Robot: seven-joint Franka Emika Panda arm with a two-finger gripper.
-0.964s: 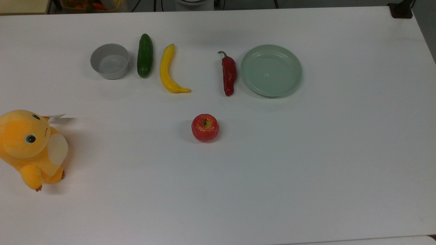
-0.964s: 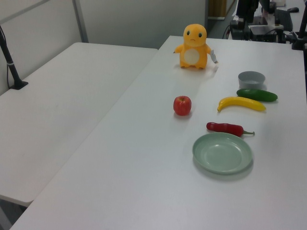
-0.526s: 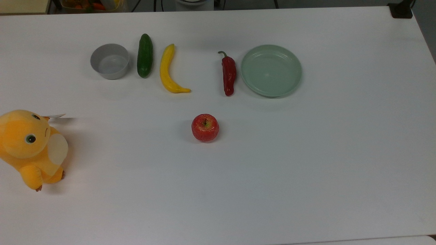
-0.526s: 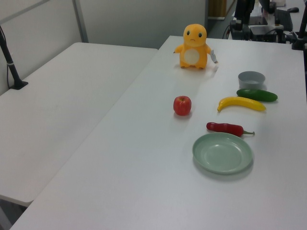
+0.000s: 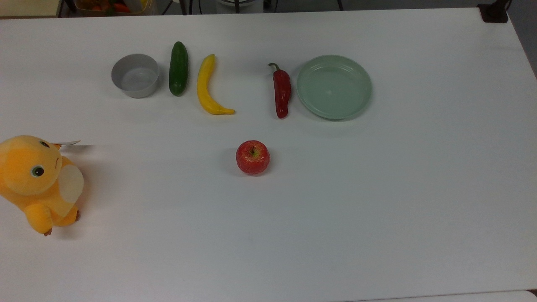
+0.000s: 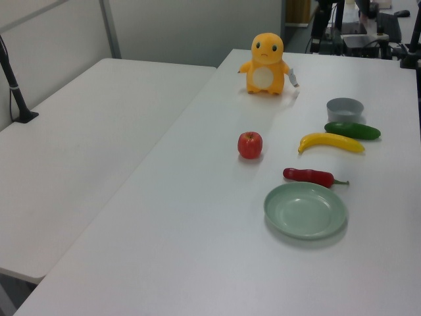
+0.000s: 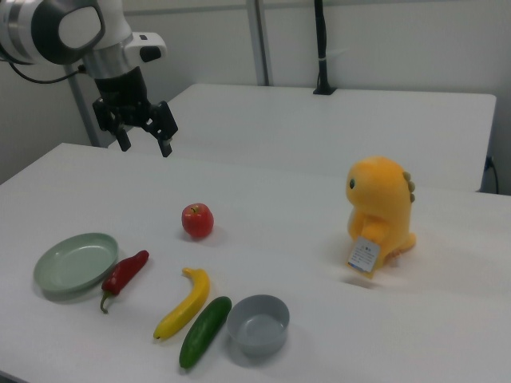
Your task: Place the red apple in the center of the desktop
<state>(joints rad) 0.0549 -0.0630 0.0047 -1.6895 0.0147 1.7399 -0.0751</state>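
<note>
The red apple stands upright, stem up, near the middle of the white desktop. It also shows in the left view and the right view, with nothing touching it. My gripper hangs well above the desktop, up and to the right view's left of the apple. It is open, its black fingers point down, and nothing is between them.
A row lies beyond the apple in the top view: grey bowl, cucumber, banana, red chili pepper, green plate. An orange plush toy stands at the top view's left edge. A second white table adjoins.
The apple and the other objects have not moved. A dark shape at the top edge of the left view has shifted slightly to the left view's left.
</note>
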